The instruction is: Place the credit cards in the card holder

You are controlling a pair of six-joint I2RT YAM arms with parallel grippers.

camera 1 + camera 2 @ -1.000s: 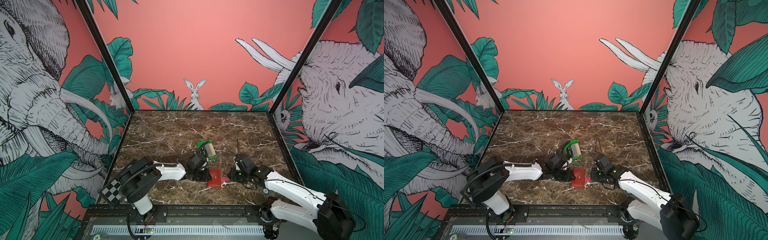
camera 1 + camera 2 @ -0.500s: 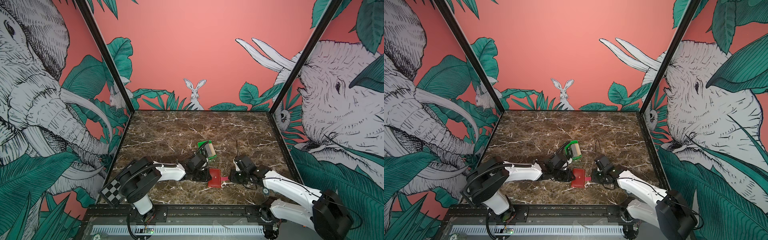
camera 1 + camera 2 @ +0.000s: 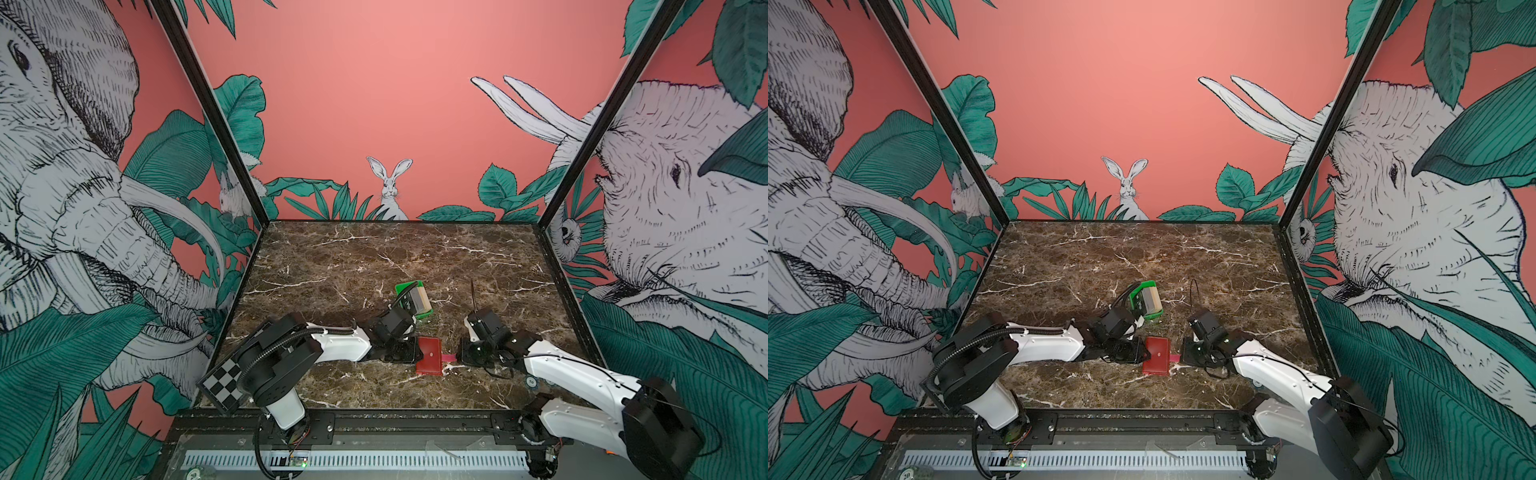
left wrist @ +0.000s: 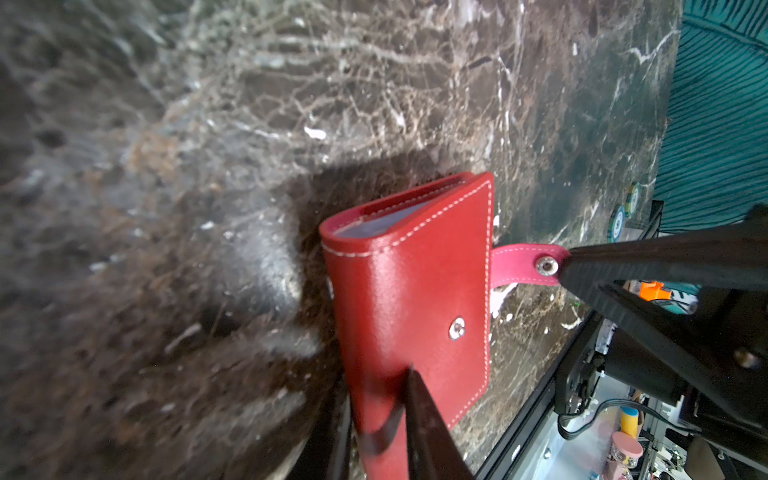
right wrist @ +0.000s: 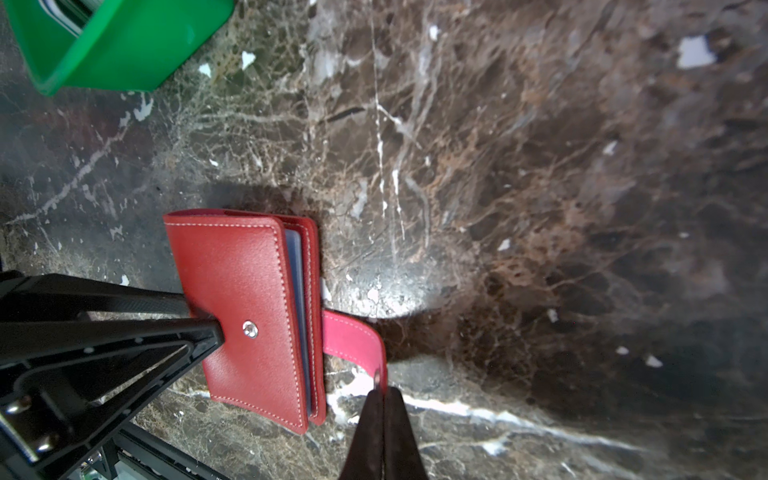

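- Down near the front edge of the marble table (image 3: 374, 257), the red card holder (image 3: 429, 355) (image 3: 1156, 355) lay flat between the two arms in both top views.
- It was folded closed, its cover down over pale blue pockets (image 5: 293, 291) that showed only as thin edges along the open side.
- Its snap tab (image 4: 519, 266) (image 5: 353, 340) was undone and stretched away from the cover toward the right arm, arching up off the table.
- The left gripper (image 4: 376, 382) (image 3: 415, 353) was closed most of the way on the card holder at its folded side, one finger (image 5: 199, 328) lying across the cover and ending just short of the silver stud (image 5: 249, 329).
- The right gripper (image 5: 381, 390) (image 3: 459, 358) had its jaws pressed together, with the end of the snap tab pinched at their tips, right by the tab's metal snap (image 4: 546, 266).
- The credit cards (image 3: 417, 300) (image 3: 1148, 300) stood packed on edge, dark ones and pale ones, in the green tray (image 3: 405, 289) (image 3: 1144, 286).
- That tray sat farther back on the table, behind the left wrist and apart from the card holder.
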